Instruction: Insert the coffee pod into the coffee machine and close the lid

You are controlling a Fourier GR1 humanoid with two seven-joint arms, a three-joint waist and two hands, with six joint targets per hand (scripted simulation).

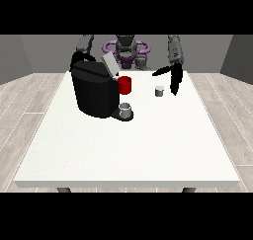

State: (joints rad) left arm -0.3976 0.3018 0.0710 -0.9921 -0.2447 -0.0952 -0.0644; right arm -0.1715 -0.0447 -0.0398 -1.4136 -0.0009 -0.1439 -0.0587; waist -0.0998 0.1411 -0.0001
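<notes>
Starting nearest the camera: white worktop (123, 155), front part bare. Farther back, black coffee machine (94, 91) w/ a grey cup (126, 110) on its drip tray; lid (109, 64) tilted up, open. Red mug (125, 85) just beside the machine, on its right in the view, partly hidden by it. Coffee pod (159, 91), small grey cylinder, stands on the worktop just beside the hand at the view's right (174, 78), on its machine side, not touching. That hand hangs fingers-down, straight, thumb spread apart, holding nothing. Hand at the view's left: hidden behind the machine, so can't tell its state.
</notes>
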